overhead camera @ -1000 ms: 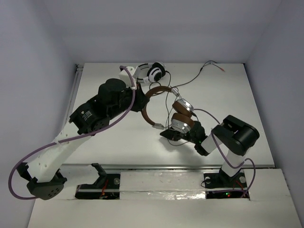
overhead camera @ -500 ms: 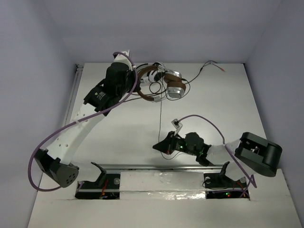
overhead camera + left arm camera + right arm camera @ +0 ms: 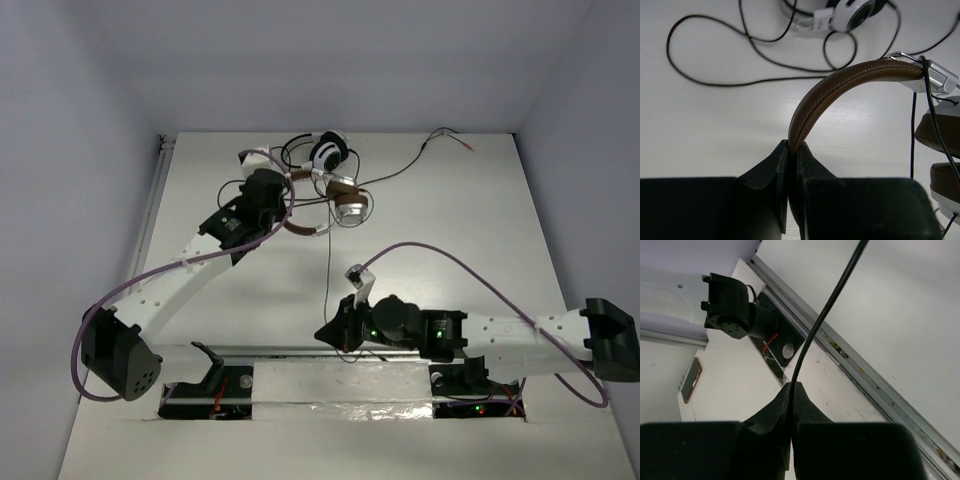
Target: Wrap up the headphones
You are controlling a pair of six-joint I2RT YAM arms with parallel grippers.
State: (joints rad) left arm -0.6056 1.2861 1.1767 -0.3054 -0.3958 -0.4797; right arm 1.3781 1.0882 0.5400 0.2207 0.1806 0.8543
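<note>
The headphones have a brown leather headband and brown and silver earcups, and hang over the back middle of the table. My left gripper is shut on the headband, which rises from between its fingers in the left wrist view. A thin black cable runs straight and taut from the earcups toward the near edge. My right gripper is shut on that cable, which passes between its closed fingers in the right wrist view, low over the table's front edge.
White-and-black headphones with a long looping black cable lie just behind the brown pair. A thin wire with a red tip trails at the back right. A metal rail runs along the table's near edge.
My left gripper has brought the brown headphones lower, back and to the left. My right arm has moved up and toward the near edge with the cable in its grip, and the cable is now taut.
</note>
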